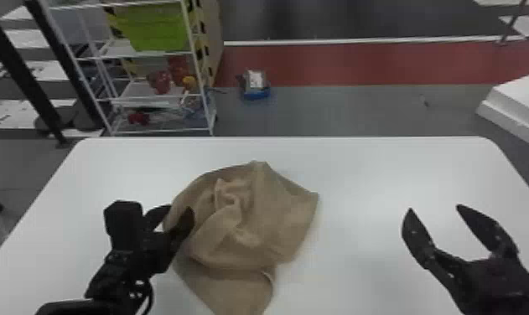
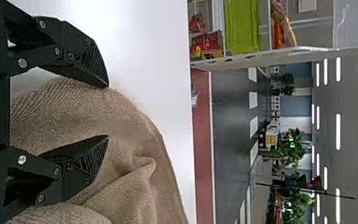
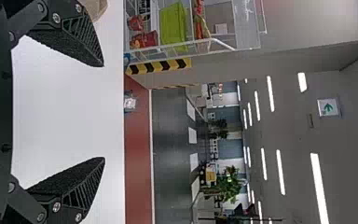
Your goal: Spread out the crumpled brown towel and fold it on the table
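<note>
Find the brown towel (image 1: 276, 226) crumpled on the white table (image 1: 380, 155), left of centre in the head view, with one corner toward the upper middle, another toward the right, and a flap running down to the bottom edge. Note a knot of raised folds in the upper left part of the cloth. Record the left gripper (image 1: 176, 215) at lower left, at the left border of the towel, with jaws parted and not clenched, one finger over the cloth and the other just beside the border. In the left wrist view, observe cloth spanning the gap between the parted fingers, without any pinch. Record the right gripper (image 1: 434, 207) at lower right, above the table and well apart from the towel, with jaws spread wide and nothing grasped. Confirm the same spread in the right wrist view. Log in the background a wire rack (image 1: 146, 54) at upper left with a green bin (image 1: 156, 29), a small package (image 1: 255, 83) on the floor at upper middle, and a white block (image 1: 523, 100) at the right edge.
</note>
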Robot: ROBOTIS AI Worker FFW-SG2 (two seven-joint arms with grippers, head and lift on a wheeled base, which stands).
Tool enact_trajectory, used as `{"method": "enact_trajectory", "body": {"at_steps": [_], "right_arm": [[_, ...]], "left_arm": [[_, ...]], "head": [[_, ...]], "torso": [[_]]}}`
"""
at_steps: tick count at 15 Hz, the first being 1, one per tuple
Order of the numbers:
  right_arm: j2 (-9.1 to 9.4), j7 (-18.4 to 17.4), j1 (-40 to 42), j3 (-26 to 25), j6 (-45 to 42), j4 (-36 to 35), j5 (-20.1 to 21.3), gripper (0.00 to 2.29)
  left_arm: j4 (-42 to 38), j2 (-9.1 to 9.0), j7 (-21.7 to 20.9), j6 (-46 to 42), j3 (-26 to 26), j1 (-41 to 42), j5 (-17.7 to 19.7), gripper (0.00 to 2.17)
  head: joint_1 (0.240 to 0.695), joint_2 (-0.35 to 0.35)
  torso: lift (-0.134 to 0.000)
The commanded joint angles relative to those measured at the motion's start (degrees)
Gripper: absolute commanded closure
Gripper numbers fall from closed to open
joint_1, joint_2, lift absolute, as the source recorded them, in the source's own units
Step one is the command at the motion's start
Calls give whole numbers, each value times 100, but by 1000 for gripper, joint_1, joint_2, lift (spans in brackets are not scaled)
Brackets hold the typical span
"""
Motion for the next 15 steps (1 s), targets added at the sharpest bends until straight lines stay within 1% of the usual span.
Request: {"method": "enact_trajectory", "body": {"at_steps": [1,2,3,5,8,11,13,15], "right_arm": [[-9,0,13,-10,-29,-3,-31,188],[-18,9,13,-10,-46,-11,-49,188],[-18,9,13,-19,-81,-11,-58,188],[-26,61,13,-28,-99,-11,-137,188],[-26,97,13,-28,-99,-20,-154,188],[-26,149,4,-45,-64,15,-154,188],[-18,211,-14,-63,-29,103,-154,188],[-18,264,-49,-54,59,147,-154,188]], "left_arm": [[-12,-15,-16,154,2,-5,-24,1126],[-47,-15,-7,241,-6,12,-24,1474],[-82,-15,55,241,-15,38,-24,1686],[-363,-15,187,101,-50,214,11,1784],[-1014,-15,354,-128,-165,575,64,1787],[-2024,-15,398,-145,-305,988,310,1791],[-2859,-15,336,-5,-279,1269,573,1791],[-3773,-15,231,611,-94,1541,934,1787]], "head": [[695,71],[695,70],[695,70],[695,72],[695,76],[695,62],[695,48],[695,36]], "torso": [[-124],[-124],[-124],[-124],[-124],[-124],[-124],[-124]]}}
